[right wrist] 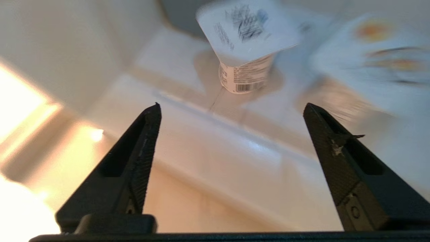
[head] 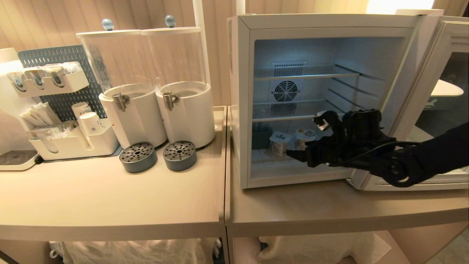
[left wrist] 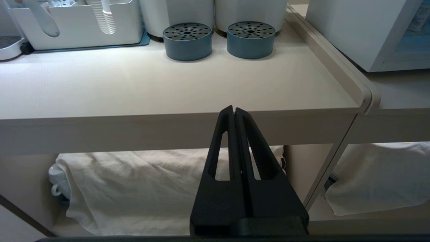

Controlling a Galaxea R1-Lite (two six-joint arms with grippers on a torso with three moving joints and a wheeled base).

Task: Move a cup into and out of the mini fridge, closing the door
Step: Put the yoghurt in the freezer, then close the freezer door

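Observation:
The white mini fridge stands on the right-hand counter with its door swung wide open to the right. Two small sealed cups rest on the fridge floor: a white one with a printed lid and, to its right, a blurred one with orange marks. My right gripper hangs open at the fridge's mouth, just in front of the cups, with nothing between its fingers. My left gripper is shut and empty, parked low before the left counter's front edge.
Two clear dispensers with grey drip cups stand on the left counter. A white organiser with paper cups sits further left. Clear shelves cross the fridge above the gripper. White cloth lies under the counters.

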